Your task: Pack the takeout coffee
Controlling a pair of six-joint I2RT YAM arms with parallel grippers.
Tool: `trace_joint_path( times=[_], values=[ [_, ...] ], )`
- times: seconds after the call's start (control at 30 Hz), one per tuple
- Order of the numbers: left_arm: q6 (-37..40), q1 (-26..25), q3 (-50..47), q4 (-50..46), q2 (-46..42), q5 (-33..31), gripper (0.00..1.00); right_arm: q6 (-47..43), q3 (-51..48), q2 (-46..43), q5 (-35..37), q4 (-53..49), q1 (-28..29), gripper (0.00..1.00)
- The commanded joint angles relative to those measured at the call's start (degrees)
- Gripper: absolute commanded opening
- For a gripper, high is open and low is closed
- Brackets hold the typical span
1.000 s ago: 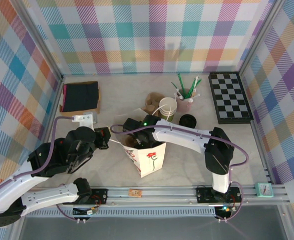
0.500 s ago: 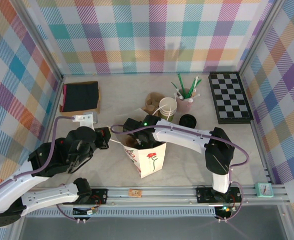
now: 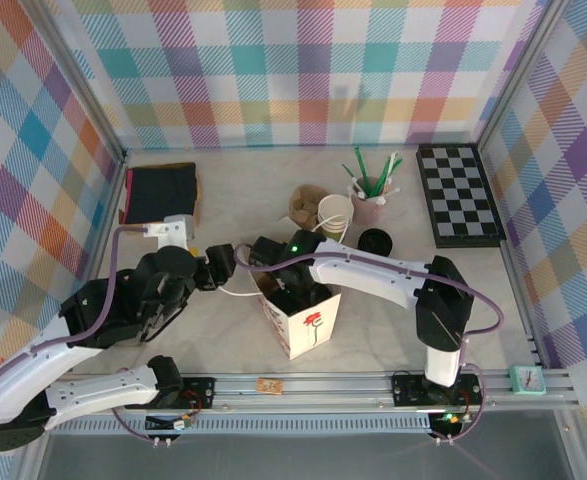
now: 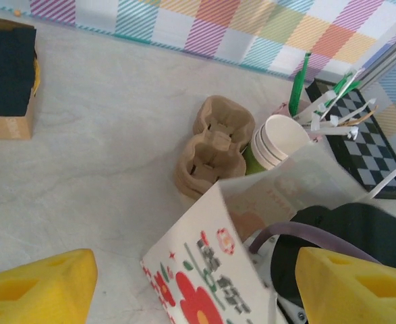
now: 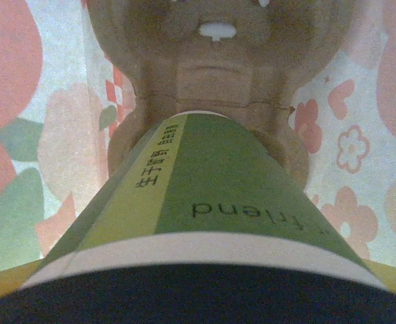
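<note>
The takeout coffee [image 5: 211, 202], a green cup with a white rim and a black lid, stands inside the white flowered paper bag [image 3: 311, 328]. Its base sits in a brown pulp carrier [image 5: 214, 81] at the bag's bottom. My right gripper [image 3: 291, 288] reaches down into the bag, its jaws closed on the cup just below the lid. My left gripper [image 4: 194, 290] is open to the left of the bag [image 4: 204, 270], with its yellow fingers [image 4: 36, 287] wide apart and nothing between them.
A stack of lidless cups [image 3: 335, 215] and a spare pulp carrier [image 3: 303, 203] stand behind the bag. A flat black lid [image 3: 375, 240], a cup of straws [image 3: 370, 195] and a checkerboard [image 3: 458, 195] lie at the right. A black pad on cardboard [image 3: 160, 193] lies at the far left.
My left gripper has opened and let go of the bag's cord handle, drawing slightly away. The bag has swung and shifted a little to the right. The right arm stays inside it.
</note>
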Motion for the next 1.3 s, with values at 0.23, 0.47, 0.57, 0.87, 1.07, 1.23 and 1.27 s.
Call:
trace_joint_path(
  times=[0.23,0.47,0.57,0.87,1.07,1.23,1.27],
  values=[
    [4.3,0.3,9.5,-1.8,1.5,-3.6,0.99,0.5,-1.3,-1.2,-0.2,0.6,0.5,0.36],
    [7.0,15.2,11.0,-4.4,6.7,15.4,0.83,0.6,-1.5,-2.8,0.2,0.7,0.5,0.36],
    [9.2,24.3,10.1,-1.4,8.3,27.3,0.82,0.7,-2.2,-3.7,0.3,1.5,0.5,0.36],
    [20.1,29.9,16.4,-4.1,20.9,44.2,0.82,0.3,-2.2,-4.1,0.5,1.7,0.5,0.36],
    [26.1,30.0,18.5,-10.1,24.9,45.0,0.63,0.3,-2.6,-3.9,0.1,2.3,0.5,0.36],
    [28.9,30.0,18.4,-11.6,27.3,47.7,0.6,0.4,-3.4,-4.3,0.1,2.5,0.5,0.36],
    [29.3,30.0,18.4,-11.7,27.7,48.3,0.6,0.5,-3.4,-4.2,0.1,2.6,0.5,0.36]
  ],
)
